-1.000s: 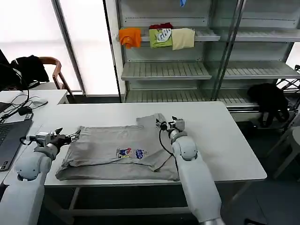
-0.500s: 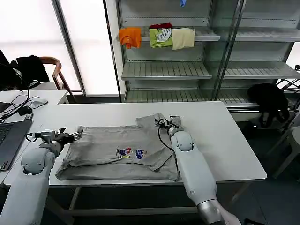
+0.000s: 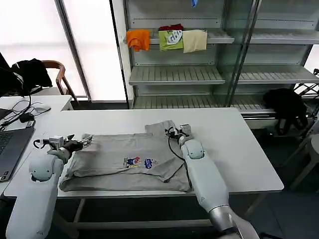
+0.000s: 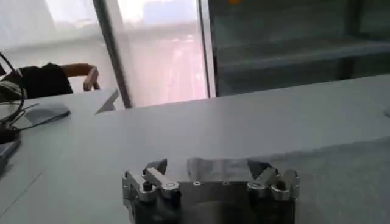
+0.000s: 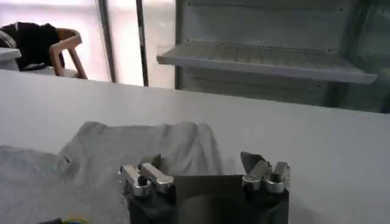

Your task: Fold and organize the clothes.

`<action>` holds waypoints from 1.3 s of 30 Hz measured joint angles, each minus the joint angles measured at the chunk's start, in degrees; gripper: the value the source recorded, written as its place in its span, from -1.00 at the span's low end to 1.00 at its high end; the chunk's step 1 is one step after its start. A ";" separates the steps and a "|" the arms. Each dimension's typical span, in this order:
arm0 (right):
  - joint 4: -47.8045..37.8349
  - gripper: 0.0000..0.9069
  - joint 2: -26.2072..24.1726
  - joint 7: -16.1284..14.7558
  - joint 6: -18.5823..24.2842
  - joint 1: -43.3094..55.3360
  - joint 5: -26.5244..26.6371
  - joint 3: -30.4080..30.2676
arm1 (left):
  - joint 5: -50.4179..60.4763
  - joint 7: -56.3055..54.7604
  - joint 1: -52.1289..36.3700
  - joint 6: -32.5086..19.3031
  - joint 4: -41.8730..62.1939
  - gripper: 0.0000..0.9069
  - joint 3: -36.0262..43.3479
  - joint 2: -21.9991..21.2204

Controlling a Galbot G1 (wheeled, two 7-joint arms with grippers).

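Note:
A light grey shirt (image 3: 124,159) with a small coloured chest print (image 3: 139,162) lies partly folded on the white table (image 3: 239,149). One sleeve (image 3: 162,128) sticks out at its far right corner. My left gripper (image 3: 83,141) is open at the shirt's far left corner, low over the table. In the left wrist view its jaws (image 4: 207,168) stand wide apart, with the shirt's corner between them. My right gripper (image 3: 177,131) is open beside the sleeve. The right wrist view shows its gripper (image 5: 201,163) spread over the sleeve cloth (image 5: 140,146), holding nothing.
A laptop (image 3: 9,152) and cables (image 3: 20,112) sit on the table to the left. Behind the table, a shelf (image 3: 174,74) holds orange (image 3: 138,38), green (image 3: 170,39) and pale yellow (image 3: 194,40) folded garments. A black garment (image 3: 286,107) hangs at right. The table's right part is bare.
My left gripper has moved right, up to the shirt's left corner. My right gripper has moved down at the sleeve. The shirt has not moved.

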 measured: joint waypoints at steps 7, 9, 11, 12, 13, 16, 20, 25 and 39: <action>-0.92 0.51 0.01 -0.07 0.30 0.15 -0.62 -0.22 | 0.79 0.20 -1.54 -0.34 2.57 1.00 0.54 -0.35; -1.02 0.44 0.01 -0.07 0.30 0.18 -0.83 -0.33 | 1.08 0.23 -2.05 -0.39 3.57 1.00 0.69 -0.52; -1.13 0.42 0.00 -0.07 0.29 0.19 -1.00 -0.43 | 1.34 0.25 -2.67 -0.42 4.59 1.00 0.72 -0.72; -1.18 0.42 0.00 -0.07 0.29 0.18 -1.08 -0.49 | 1.49 0.29 -2.98 -0.45 5.13 1.00 0.77 -0.73; -1.19 0.42 0.00 -0.09 0.28 0.16 -1.18 -0.53 | 1.64 0.33 -3.31 -0.48 5.70 1.00 0.85 -0.73; -1.19 0.36 -0.01 -0.20 0.20 0.02 -1.52 -0.57 | 2.05 0.51 -4.26 -0.50 7.47 1.00 1.16 -0.67; -1.19 0.04 -0.04 -0.28 -0.04 -0.17 -1.91 -0.63 | 2.26 0.61 -5.37 -0.47 9.71 0.93 1.43 -0.83; -1.10 -0.24 -0.04 -0.56 -0.22 -0.52 -2.46 -0.83 | 2.39 0.68 -6.61 -0.49 11.71 0.78 1.55 -1.15; -0.08 -1.00 -0.07 -1.37 -0.82 -1.71 -3.46 -0.87 | 2.11 1.20 -7.64 -0.58 13.52 -0.91 1.67 -1.83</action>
